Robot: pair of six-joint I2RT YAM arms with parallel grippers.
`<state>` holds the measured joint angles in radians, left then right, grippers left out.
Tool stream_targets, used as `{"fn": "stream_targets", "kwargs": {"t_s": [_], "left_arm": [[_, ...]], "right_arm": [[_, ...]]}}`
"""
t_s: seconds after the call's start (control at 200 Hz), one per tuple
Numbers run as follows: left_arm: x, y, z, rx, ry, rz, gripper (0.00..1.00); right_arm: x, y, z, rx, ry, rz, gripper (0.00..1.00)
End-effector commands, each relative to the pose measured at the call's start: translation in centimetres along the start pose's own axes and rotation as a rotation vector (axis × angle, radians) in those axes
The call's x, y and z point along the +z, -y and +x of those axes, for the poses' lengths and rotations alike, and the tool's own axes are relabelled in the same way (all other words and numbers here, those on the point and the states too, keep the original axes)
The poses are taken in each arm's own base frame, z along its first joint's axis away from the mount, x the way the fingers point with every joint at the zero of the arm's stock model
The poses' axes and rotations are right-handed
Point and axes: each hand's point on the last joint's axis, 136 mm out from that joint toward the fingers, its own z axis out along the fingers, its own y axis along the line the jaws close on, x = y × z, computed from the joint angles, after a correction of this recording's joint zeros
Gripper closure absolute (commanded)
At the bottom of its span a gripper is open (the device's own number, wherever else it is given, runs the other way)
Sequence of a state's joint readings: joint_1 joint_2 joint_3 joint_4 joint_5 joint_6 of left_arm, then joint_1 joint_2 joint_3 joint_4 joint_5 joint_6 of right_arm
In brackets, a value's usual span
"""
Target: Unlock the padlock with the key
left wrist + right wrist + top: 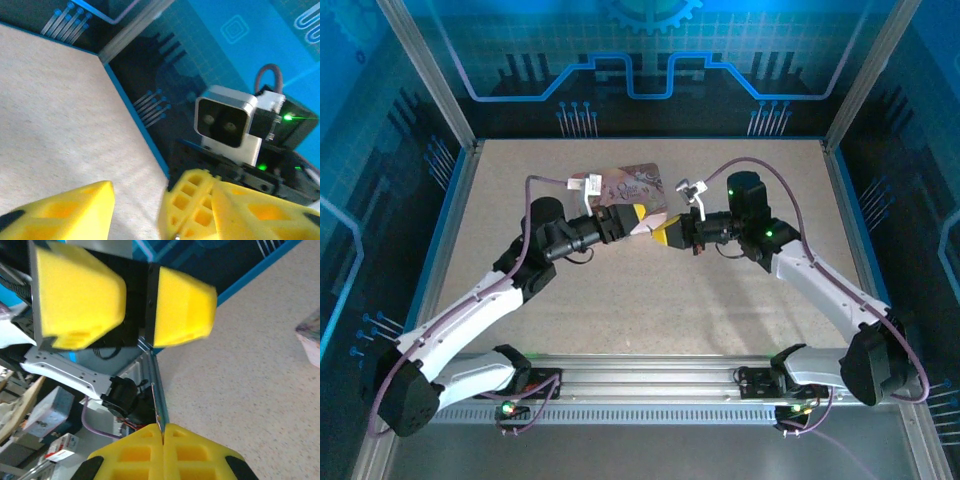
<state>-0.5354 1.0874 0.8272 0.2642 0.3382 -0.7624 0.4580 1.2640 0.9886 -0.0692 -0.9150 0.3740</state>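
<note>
The key (157, 408) is a thin dark metal sliver standing up edge-on from my right gripper (163, 429), whose yellow fingers are shut on it. My left gripper (137, 315) faces it a short way off, open, with nothing visible between its two yellow pads. From the top, the left gripper (636, 221) and right gripper (663, 234) meet tip to tip above the table's middle. In the left wrist view the right gripper's ribbed fingers (197, 210) sit between my left gripper's spread fingers (65, 212). The padlock is hidden.
A pink illustrated tin box (638, 185) lies on the table just behind the two grippers; its corner (311, 340) shows at the right edge of the right wrist view. Blue-edged enclosure walls (460, 190) ring the beige table (650, 300).
</note>
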Motion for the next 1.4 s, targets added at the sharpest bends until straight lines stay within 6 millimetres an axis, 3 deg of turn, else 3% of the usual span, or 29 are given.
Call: {"fn": "stream_targets", "kwargs": {"t_s": [0.0,0.245,0.4,0.675,0.825,1.09,1.396], "left_arm": [[-0.4,-1.7,-0.2,0.004,-0.01,-0.066,0.31],[1.6,-6.2,-0.1,0.102,-0.126,-0.277,0.22],[4.1,-10.2,0.3,0.123,-0.228,-0.433,0.21],[9.6,-15.7,1.8,0.179,-0.411,-0.632,0.21],[12.1,-17.7,2.2,0.215,-0.466,-0.68,0.21],[15.5,-20.5,4.0,0.231,-0.552,-0.71,0.2],[16.6,-22.0,6.6,0.205,-0.623,-0.712,0.2]], "right_arm": [[-0.9,0.3,0.8,-0.032,-0.029,0.095,1.0],[-4.2,4.0,3.4,-0.019,-0.073,0.423,1.0],[-6.9,6.4,5.5,0.016,-0.109,0.64,1.0],[-9.9,8.0,7.6,0.045,-0.138,0.828,1.0],[-11.6,8.7,8.1,0.069,-0.138,0.913,1.0],[-12.6,9.2,8.7,0.098,-0.124,0.961,1.0],[-13.1,9.3,8.8,0.115,-0.119,0.98,0.99]]}}
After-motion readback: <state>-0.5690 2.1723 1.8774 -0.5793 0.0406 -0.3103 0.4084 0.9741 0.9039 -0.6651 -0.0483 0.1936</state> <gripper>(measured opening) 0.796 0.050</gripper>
